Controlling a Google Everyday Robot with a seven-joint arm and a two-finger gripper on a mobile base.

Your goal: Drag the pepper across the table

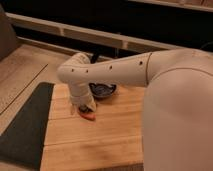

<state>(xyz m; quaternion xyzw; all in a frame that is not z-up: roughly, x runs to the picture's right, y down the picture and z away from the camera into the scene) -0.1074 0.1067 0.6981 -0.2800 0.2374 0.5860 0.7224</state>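
Pepper (89, 116) on table (95, 145), a little toward 11 o'clock of its middle, at 5 o'clock of gripper (82, 107) in view. Gripper well above the wood, under the bent wrist of arm (117, 70). Its jaws part open. Pinch on pepper, mere nudge or no touch at all: cannot tell. Bowl (105, 91) near, at 1 o'clock from pepper, partly behind arm. Mat (25, 125) beside table at 9 o'clock.

Step in hand, judging by the pose: hovering before the drag, contact uncertain. To do it well, press down lightly, just enough to stop a glossy, rounded piece from squirting out sideways. No jerk at the start. Pull in one slow, straight line, low over the wood, without lifting: a drag, not a carry. Best heading probably 5 or 6 o'clock, across the planks and away from bowl. Steer clear of 1 o'clock: bump against bowl likely. Go easy toward 9 o'clock as well: edge between table and mat apt to catch or tip pepper. Cross plank seams gently. On any sideways slip, stop, re-centre over pepper, then resume.
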